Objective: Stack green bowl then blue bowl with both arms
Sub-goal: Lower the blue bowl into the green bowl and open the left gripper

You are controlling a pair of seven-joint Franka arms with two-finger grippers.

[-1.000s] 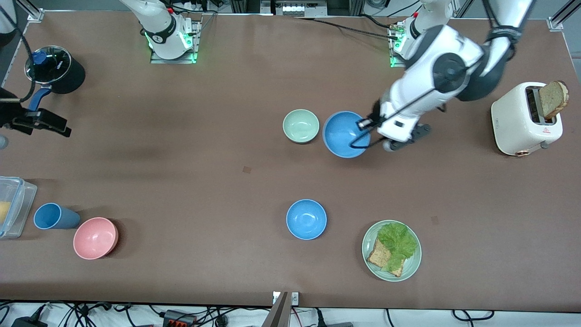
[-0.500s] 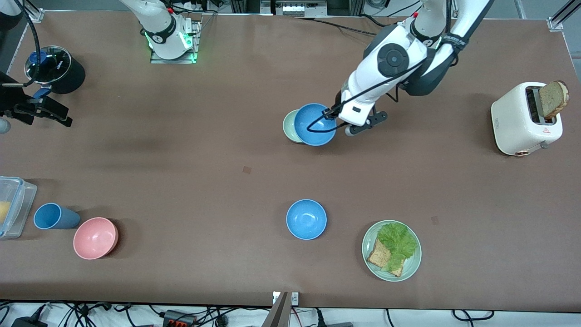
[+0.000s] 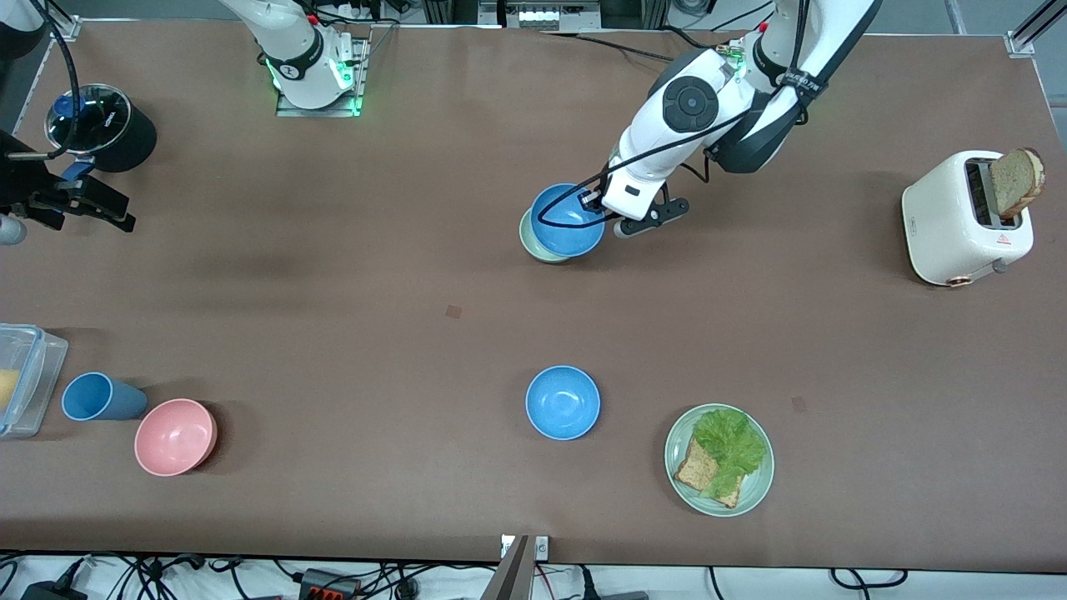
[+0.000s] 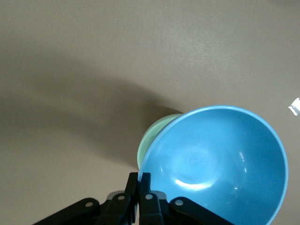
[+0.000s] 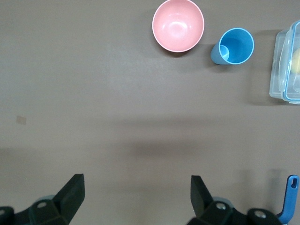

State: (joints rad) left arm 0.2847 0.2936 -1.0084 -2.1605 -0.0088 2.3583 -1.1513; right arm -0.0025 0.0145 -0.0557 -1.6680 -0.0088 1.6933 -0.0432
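Note:
My left gripper (image 3: 593, 201) is shut on the rim of a blue bowl (image 3: 567, 222) and holds it over the green bowl (image 3: 531, 245), which shows only as a pale sliver under it. In the left wrist view the fingers (image 4: 139, 177) pinch the blue bowl's (image 4: 220, 159) rim, and the green bowl (image 4: 152, 136) peeks out beneath. I cannot tell whether the two bowls touch. A second blue bowl (image 3: 563, 402) sits nearer the front camera. My right gripper (image 3: 123, 214) waits open and empty at the right arm's end of the table; its jaws (image 5: 137, 183) stand wide apart.
A green plate (image 3: 677, 479) with lettuce and toast sits beside the second blue bowl. A white toaster (image 3: 959, 221) holding toast stands at the left arm's end. A pink bowl (image 3: 175, 436), blue cup (image 3: 100, 397), clear container (image 3: 29, 375) and black pot (image 3: 104, 125) are at the right arm's end.
My left gripper has carried the blue bowl from beside the green bowl to over it, covering most of it. The right gripper has shifted only slightly.

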